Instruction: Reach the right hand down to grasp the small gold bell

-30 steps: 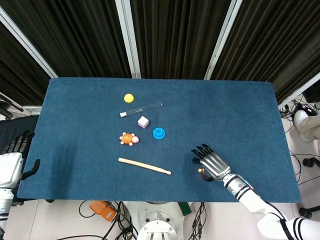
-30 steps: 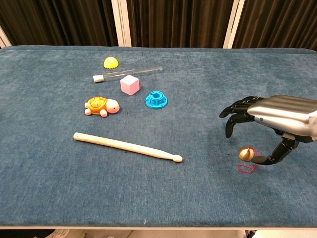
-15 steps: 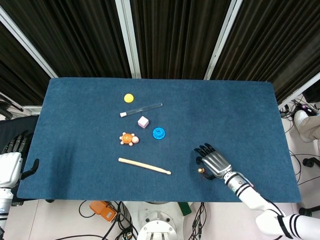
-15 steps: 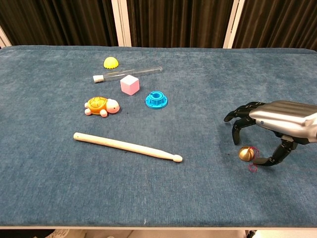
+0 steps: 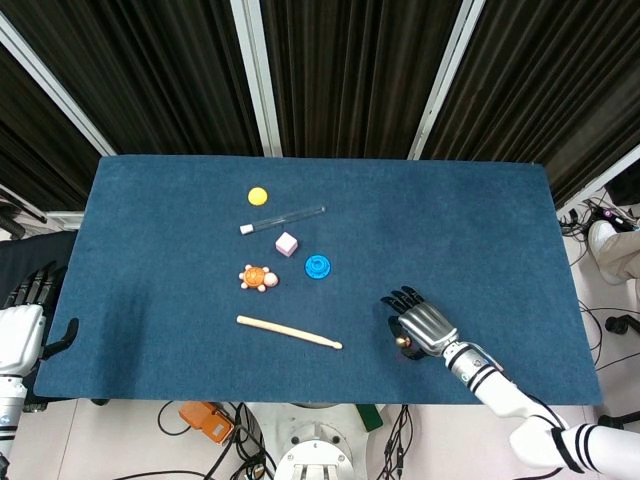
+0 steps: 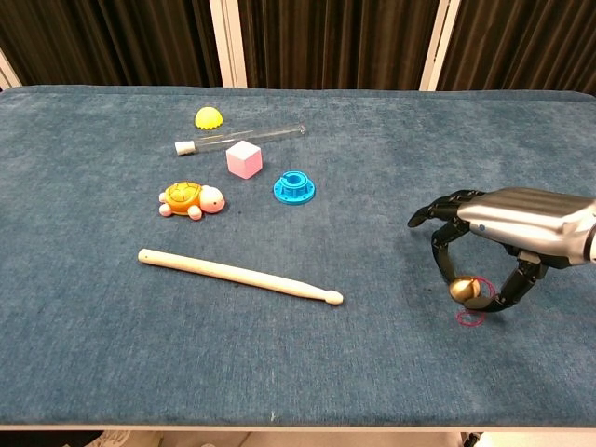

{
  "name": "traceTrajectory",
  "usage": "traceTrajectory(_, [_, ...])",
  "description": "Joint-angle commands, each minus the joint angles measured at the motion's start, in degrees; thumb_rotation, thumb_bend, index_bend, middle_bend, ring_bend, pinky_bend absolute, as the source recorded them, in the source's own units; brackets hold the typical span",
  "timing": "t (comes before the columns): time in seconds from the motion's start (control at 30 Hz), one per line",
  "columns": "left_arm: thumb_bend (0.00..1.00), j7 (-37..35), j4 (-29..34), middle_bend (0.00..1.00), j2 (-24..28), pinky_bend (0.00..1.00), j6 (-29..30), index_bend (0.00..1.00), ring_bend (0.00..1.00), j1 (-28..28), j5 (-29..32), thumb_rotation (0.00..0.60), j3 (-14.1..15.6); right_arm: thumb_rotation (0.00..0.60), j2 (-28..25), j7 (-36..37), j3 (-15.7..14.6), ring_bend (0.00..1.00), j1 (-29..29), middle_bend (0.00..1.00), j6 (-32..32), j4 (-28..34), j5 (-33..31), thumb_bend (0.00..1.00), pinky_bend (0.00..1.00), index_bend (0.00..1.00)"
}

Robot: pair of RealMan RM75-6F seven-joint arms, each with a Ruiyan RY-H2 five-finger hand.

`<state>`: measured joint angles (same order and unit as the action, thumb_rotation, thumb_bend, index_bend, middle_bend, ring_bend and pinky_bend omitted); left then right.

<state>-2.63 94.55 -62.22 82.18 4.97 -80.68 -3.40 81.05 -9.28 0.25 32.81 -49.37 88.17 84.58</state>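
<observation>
Gold and tiny, the small round gold bell [image 6: 462, 290] sits at the lower right of the chest view, on the blue felt table [image 6: 372, 214], right underneath the right hand [image 6: 503, 244]. So there's basically no sideways gap left: the bell is straight below the palm, with a finger coming down on its left side and the thumb hooking in from the right. Looks to me like both are touching it, so I'd call it pinched, though the other fingers stay loosely spread.

Bell is pretty much a ball, so no real long axis to line up with. Its thin red loop [image 6: 468, 318] trails toward the bottom edge of the frame, lying on the cloth.

Left hand [image 5: 22, 325] is way off at the lower left edge of the head view, off the table, fingers apart, holding nothing.
</observation>
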Motion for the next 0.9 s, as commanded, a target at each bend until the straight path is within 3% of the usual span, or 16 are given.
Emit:
traceTrajectory(0.03, [0.39,0.0,0.1,0.00,0.0,0.13,-0.1,0.07,0.02,0.0,0.0,0.600,0.0,0.600,-0.8,0.2,0.4,0.12,-0.1,0.17,-1.4,0.6,0.3,0.40,0.07,0.65])
traceTrajectory(0.4, [0.39,0.4,0.4,0.00,0.1,0.13,-0.1,0.07,0.02,-0.1,0.2,0.600,0.1,0.600,-4.5,2.2,5.6,0.12,1.6,0.17,-6.4,4.0,0.7,0.42,0.09,0.66])
traceTrajectory(0.63, [0.39,0.5,0.5,0.00,0.2,0.13,-0.3,0.07,0.02,-0.1,0.2,0.600,0.1,0.600,-6.4,2.8,11.7,0.12,4.0,0.17,-7.7,5.2,-3.4,0.42,0.10,0.66])
traceTrajectory(0.9, [0.39,0.6,0.4,0.00,0.1,0.13,-0.5,0.07,0.02,0.0,0.3,0.600,0.1,0.600,-9.4,3.8,15.6,0.12,5.5,0.17,-8.3,5.9,-7.1,0.42,0.10,0.66])
